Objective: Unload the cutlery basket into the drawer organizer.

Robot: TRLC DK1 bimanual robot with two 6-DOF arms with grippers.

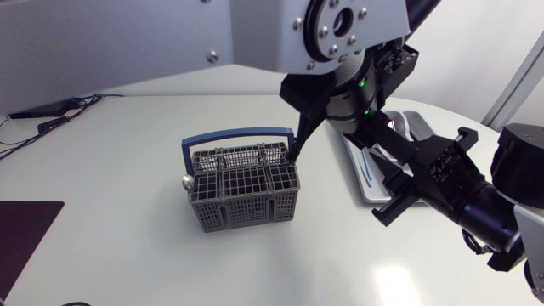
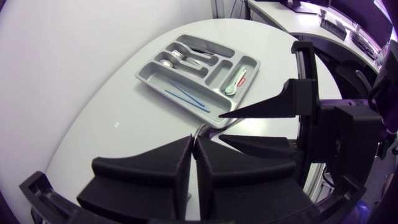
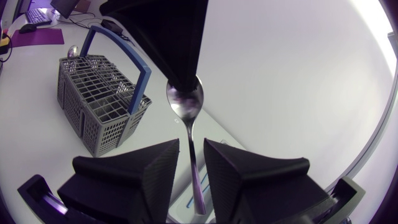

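From above, the grey basket (image 1: pixel 246 212) sits mid-frame on the white desk (image 1: pixel 102 170) with its blue handle up. A rounded silver piece (image 1: pixel 187 180) at its left corner is probably another spoon waiting. Right of centre, the left arm (image 1: pixel 340 34) and right arm (image 1: pixel 476 204) crowd over the organizer (image 1: pixel 359 178), so only a strip of it shows.

In the left wrist view, the left gripper (image 2: pixel 194 155) is clenched, with a sliver of metal showing at its tips. The organizer lies ahead of it, with spoons in one compartment. The other arm's spread fingers stand just beside.

The right wrist view makes it plain. The spoon (image 3: pixel 185 102) hangs bowl-up, its bowl pinched in the left gripper. The handle runs down between the right gripper (image 3: pixel 189 168), whose fingers (image 3: pixel 149 174) stand released on either side and do not seem to touch it.

This looks like a hand-over. I would want the right fingers centred on the handle and closed squarely first, with the left letting go only once that grip is firm. A thin, slick handle could twist or slip. After that the spoon should go to the spoon compartment.
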